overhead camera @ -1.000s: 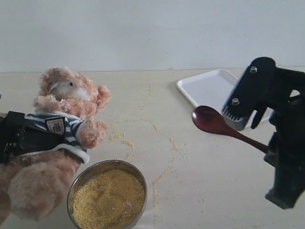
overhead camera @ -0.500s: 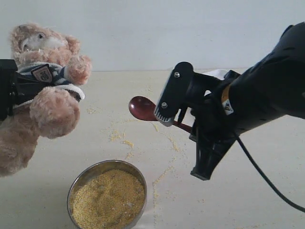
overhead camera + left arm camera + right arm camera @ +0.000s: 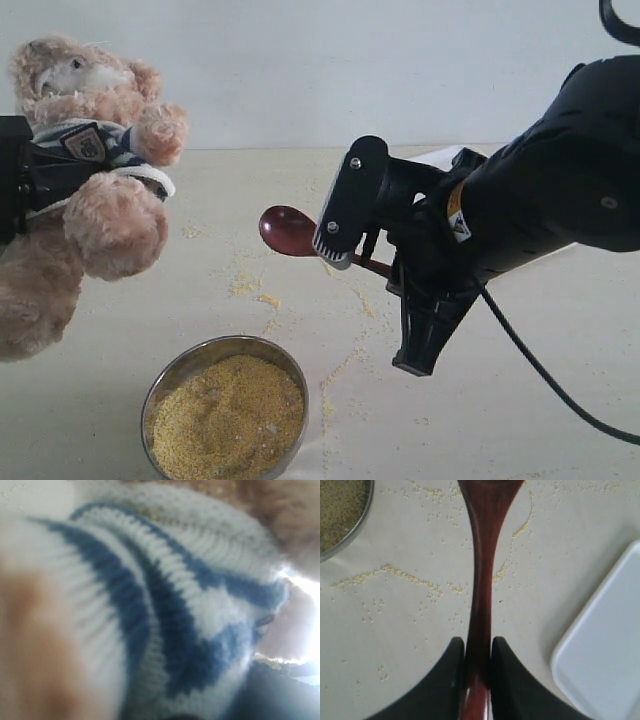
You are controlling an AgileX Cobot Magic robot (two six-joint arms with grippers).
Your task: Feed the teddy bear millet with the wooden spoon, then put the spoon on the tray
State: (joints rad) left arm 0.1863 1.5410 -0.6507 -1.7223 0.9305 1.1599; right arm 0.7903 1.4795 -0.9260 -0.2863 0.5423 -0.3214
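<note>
The teddy bear [image 3: 95, 150] hangs above the table at the far left, and my left gripper [image 3: 28, 178] is shut on its striped torso. Its navy-and-white shirt [image 3: 165, 605] fills the left wrist view and hides the fingers there. My right gripper [image 3: 352, 250] [image 3: 478, 647] is shut on the handle of the wooden spoon [image 3: 288, 230] [image 3: 481, 575]. The spoon's bowl points left toward the bear, well short of its muzzle. No grain shows on the spoon. Millet [image 3: 226, 412] fills a round steel bowl [image 3: 165, 375] at the front. The tray [image 3: 610, 645] lies behind my right arm.
Loose millet specks [image 3: 262, 298] [image 3: 395, 572] are scattered over the tabletop between the bowl and the tray. The steel bowl's rim [image 3: 361, 524] lies close to the spoon's path. A pale wall backs the table. My right arm's black body [image 3: 530, 210] covers most of the right side.
The bear has been lifted from lying near the table to hanging high at the left. My right gripper swung left from over the tray, carrying the spoon toward the bear.
</note>
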